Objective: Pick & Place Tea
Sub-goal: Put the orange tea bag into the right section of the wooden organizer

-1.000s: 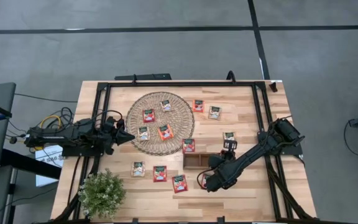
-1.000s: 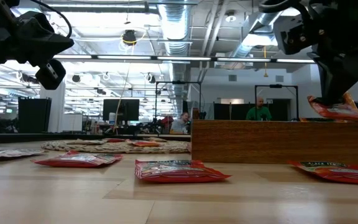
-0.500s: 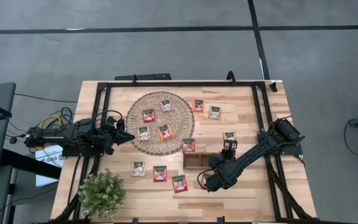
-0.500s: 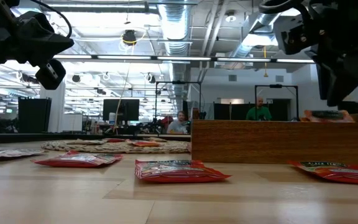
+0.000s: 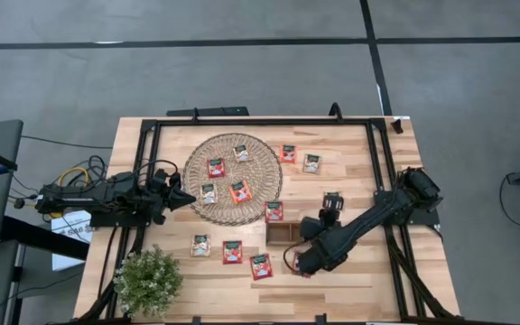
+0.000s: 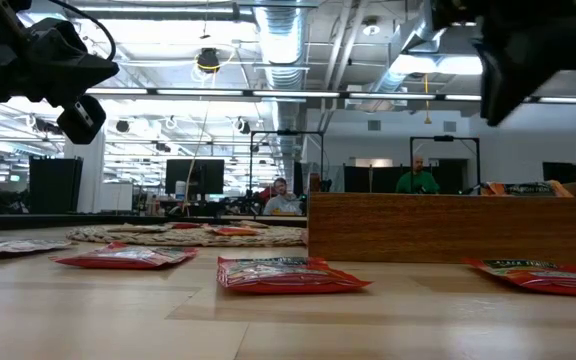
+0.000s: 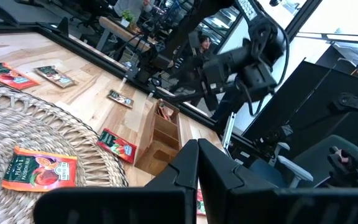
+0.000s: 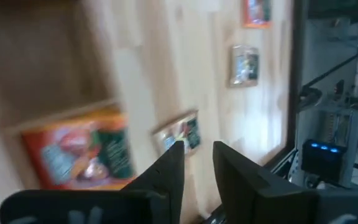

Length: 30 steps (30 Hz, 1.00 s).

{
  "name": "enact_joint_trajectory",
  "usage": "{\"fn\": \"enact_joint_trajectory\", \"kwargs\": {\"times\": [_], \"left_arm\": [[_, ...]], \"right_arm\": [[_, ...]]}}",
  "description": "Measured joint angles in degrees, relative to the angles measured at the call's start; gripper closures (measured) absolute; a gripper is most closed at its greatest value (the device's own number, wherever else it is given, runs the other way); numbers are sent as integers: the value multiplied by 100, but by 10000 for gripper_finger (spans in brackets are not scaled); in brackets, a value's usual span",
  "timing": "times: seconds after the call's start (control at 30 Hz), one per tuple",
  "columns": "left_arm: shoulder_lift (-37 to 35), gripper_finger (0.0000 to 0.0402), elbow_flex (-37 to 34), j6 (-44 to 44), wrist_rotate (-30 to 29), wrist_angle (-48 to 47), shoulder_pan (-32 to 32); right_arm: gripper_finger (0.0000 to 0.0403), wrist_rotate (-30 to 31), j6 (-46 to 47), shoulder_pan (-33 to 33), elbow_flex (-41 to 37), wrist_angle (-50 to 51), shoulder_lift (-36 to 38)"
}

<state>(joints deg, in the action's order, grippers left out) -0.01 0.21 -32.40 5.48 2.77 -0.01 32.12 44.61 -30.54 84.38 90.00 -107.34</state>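
An orange tea sachet [image 8: 79,152] lies in the right-end compartment of the wooden tray [image 5: 287,233]; its edge [image 6: 528,187] shows above the tray's rim. My right gripper [image 8: 197,165] hovers above that compartment [image 5: 314,226], open by a narrow gap, with nothing between its fingers. Several other tea sachets lie flat on the wicker mat [image 5: 233,178] and on the table, among them a beige one [image 5: 332,197] and a red one [image 5: 274,211] close to the tray. My left gripper [image 7: 197,163] waits shut at the mat's left edge [image 5: 188,199].
A potted plant [image 5: 148,280] stands at the near left corner. Three sachets [image 5: 232,251] lie in a row near the front edge, left of the tray. A black frame [image 5: 373,135] runs around the table top. People sit at desks in the room behind.
My right gripper has opened and let go of the orange sachet, which has dropped from above the tray's rim into the right-end compartment. The gripper has then risen clear of the tray.
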Motion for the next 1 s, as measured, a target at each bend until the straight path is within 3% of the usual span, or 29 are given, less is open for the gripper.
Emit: {"fn": "enact_joint_trajectory", "kwargs": {"times": [0.27, 0.43, 0.57, 0.77, 1.0], "left_arm": [[0, 402, 0, -22, 9, 17, -1], [0, 402, 0, -20, 9, 19, -2], [0, 402, 0, -16, 7, 22, -1], [0, 402, 0, -2, 6, 26, 0], [0, 402, 0, -22, 4, 36, 0]], "right_arm": [[394, 650, -487, 1072, 0, -12, 537], [392, 848, -1552, 1881, 0, -322, 831], [392, 769, -3008, 2544, 0, -1261, 1012], [387, -827, -5880, 3631, 0, -3237, 1088], [328, -1854, -7632, 4955, 0, -3609, 832]]}}
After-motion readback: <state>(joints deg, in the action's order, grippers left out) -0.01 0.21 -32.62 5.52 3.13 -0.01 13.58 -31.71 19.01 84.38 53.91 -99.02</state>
